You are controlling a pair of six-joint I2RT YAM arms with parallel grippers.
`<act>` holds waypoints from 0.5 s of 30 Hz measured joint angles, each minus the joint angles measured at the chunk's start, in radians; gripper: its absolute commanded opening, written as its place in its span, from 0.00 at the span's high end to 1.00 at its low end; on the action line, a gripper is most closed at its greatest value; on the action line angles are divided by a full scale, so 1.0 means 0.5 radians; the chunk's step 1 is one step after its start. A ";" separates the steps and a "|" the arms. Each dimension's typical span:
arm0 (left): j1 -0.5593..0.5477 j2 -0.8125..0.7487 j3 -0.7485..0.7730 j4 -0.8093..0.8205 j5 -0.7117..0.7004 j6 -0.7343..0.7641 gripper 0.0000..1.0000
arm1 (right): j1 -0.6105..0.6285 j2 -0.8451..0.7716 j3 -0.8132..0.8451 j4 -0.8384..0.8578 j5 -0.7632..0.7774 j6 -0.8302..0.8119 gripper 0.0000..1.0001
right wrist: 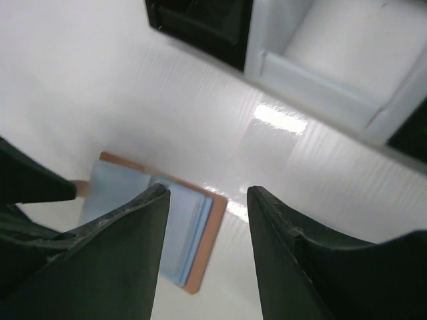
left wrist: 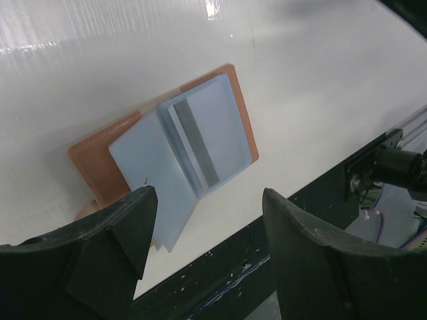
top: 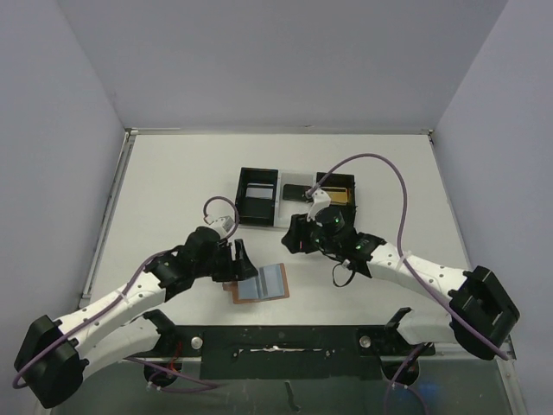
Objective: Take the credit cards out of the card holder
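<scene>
The tan card holder (top: 259, 284) lies open near the table's front edge, blue lining up. My left gripper (top: 237, 259) is open and empty just above its left half. In the left wrist view the holder (left wrist: 193, 143) sits beyond the open gripper (left wrist: 208, 207); a grey strip shows in its right pocket, and I cannot tell if it is a card. My right gripper (top: 299, 237) is open and empty between the holder and the tray. In its wrist view the gripper (right wrist: 207, 200) hangs above the table beside the holder (right wrist: 197, 230). A silver-grey card (top: 257, 192), a black card (top: 297, 190) and a gold card (top: 343, 196) lie in the tray.
The black tray (top: 244, 216) with a white middle stands behind the holder; its edge shows in the right wrist view (right wrist: 200, 27). The black base rail (top: 285, 350) runs along the near table edge, close to the holder. Purple cables loop above both arms.
</scene>
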 measured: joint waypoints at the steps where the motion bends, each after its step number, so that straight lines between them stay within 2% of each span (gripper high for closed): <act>1: -0.037 0.018 0.000 -0.003 -0.033 -0.020 0.37 | 0.049 -0.002 -0.014 -0.006 0.024 0.063 0.51; 8: -0.124 0.195 -0.001 -0.101 -0.343 -0.124 0.43 | 0.259 -0.013 -0.098 0.040 0.096 0.392 0.53; 15: -0.127 0.204 -0.138 -0.134 -0.530 -0.185 0.60 | 0.302 0.078 -0.137 0.189 0.026 0.601 0.56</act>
